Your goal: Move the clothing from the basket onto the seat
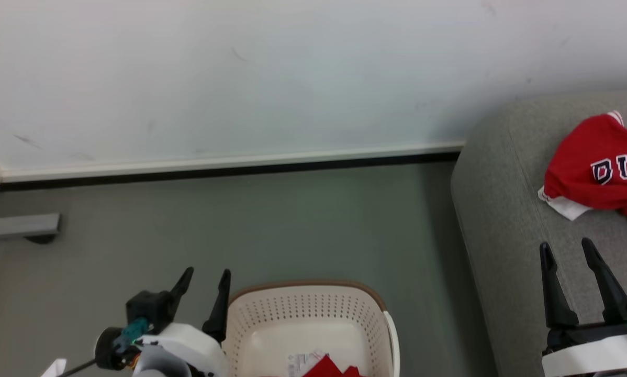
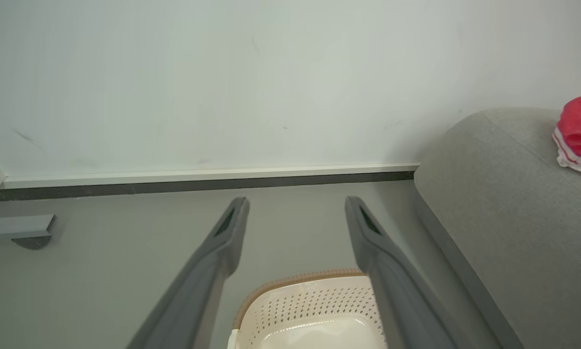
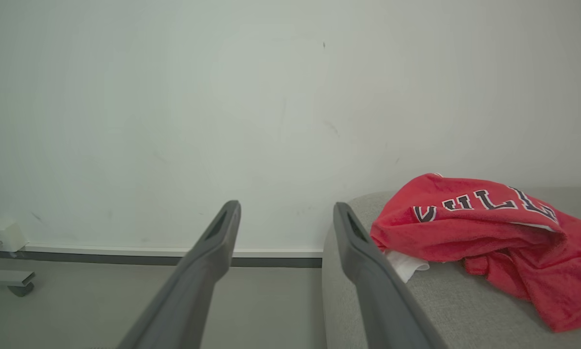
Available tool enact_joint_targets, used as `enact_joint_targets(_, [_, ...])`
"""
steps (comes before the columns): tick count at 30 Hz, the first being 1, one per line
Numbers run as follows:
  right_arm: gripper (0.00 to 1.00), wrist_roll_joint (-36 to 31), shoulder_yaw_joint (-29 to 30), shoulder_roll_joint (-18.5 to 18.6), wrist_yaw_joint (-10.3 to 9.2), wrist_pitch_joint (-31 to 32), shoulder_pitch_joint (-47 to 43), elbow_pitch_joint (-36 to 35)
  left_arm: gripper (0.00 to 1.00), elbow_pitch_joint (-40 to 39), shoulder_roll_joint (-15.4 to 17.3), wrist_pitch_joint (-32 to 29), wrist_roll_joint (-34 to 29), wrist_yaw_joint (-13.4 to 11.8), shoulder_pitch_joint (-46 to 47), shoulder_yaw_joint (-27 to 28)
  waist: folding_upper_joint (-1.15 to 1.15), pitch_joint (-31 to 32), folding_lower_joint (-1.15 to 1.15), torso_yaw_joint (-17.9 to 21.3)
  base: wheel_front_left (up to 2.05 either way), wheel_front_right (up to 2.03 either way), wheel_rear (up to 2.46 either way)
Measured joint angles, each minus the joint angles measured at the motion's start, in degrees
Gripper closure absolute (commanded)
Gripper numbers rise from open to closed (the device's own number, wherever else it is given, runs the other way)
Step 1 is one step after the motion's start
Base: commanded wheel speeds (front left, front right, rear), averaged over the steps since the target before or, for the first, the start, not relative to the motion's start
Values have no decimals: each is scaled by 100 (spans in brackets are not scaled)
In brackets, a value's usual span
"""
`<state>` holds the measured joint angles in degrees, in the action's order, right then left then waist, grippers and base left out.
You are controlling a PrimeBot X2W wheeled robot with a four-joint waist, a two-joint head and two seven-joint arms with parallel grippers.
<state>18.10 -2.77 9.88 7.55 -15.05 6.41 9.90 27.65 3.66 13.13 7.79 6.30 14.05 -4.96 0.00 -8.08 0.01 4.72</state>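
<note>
Jersey (image 1: 598, 167), red, lies crumpled on grey seat (image 1: 502, 220). More red clothing (image 1: 328, 368) sits in basket (image 1: 308, 314) on floor (image 1: 292, 225). Left end effector (image 1: 206, 273) beside basket rim, right end effector (image 1: 564, 245) over seat; both spread wide, empty.

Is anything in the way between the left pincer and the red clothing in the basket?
Nothing visible does. The open left pincer hangs by the left rim of the basket, and the red clothing lies uncovered inside, partly cut off by the head view's lower edge. Only that rim would need clearing.
</note>
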Motion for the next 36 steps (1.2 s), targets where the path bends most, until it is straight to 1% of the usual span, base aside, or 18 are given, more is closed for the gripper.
enact_joint_targets(6, [0, -26, 9, -83, 0, 0, 304, -115, 0, 703, 35, -267, 67, 71, 555, -279, 0, -508, 1, 231, 0, 0, 0])
enact_joint_targets(11, [0, -26, 32, -185, 0, 0, 449, -202, 0, 1189, 54, -268, 88, 88, 990, -546, 0, -949, 1, 433, 0, 0, 0])
enact_joint_targets(15, [0, -26, -2, -260, 0, 0, 648, -277, 0, 1722, 89, -412, 111, 108, 1335, -780, 0, -1317, 1, 589, 0, 0, 0])
enact_joint_targets(18, [0, -26, -29, -290, 0, 0, 798, -321, 0, 2202, 127, -619, 155, 109, 1616, -953, 0, -1591, 1, 701, 0, 0, 0])
enact_joint_targets(26, [0, -25, -143, -415, 0, 0, 1199, -433, 0, 3300, 257, -1384, 582, 122, 2272, -1608, 0, -2248, 1, 990, 0, 0, 0])
enact_joint_targets(30, [0, -22, -178, -455, 0, 0, 1347, -493, 0, 3676, 318, -1801, 790, 122, 2491, -1883, 0, -2547, 1, 1129, 0, 0, 0])
enact_joint_targets(36, [0, -24, -188, -499, 0, 0, 1633, -688, 0, 4075, 488, -2229, 856, 122, 2842, -2165, 0, -3001, 0, 1320, 0, 0, 0])
